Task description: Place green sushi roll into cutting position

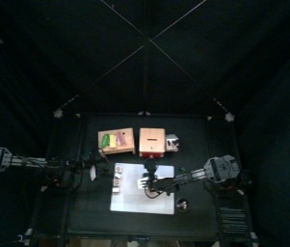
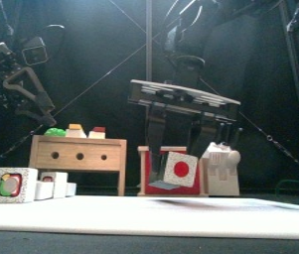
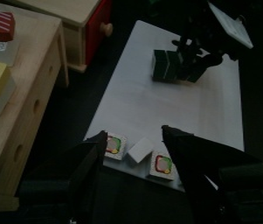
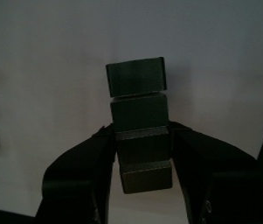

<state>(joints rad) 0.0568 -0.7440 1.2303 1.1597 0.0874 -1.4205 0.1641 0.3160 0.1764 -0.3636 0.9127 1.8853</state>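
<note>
The green sushi roll [image 4: 138, 79] is a dark bar of several square segments. My right gripper [image 4: 143, 131] is shut on its sides, and its jaws touch the bar in the right wrist view. It hangs over the cutting position, a plain white board [image 4: 51, 79]. From the front the right gripper [image 2: 179, 134] sits well above the board [image 2: 219, 216]. The left wrist view shows the roll [image 3: 169, 66] over the board's far end. My left gripper [image 3: 134, 136] is open above the board's other end, holding nothing.
Four small cut sushi pieces [image 3: 137, 151] lie on the board under the left gripper. A pale wooden tray [image 1: 113, 142] [image 1: 151, 142] with toy sushi stands behind the board. A wooden box with a red front and a pale holder with toy utensils stand at the back.
</note>
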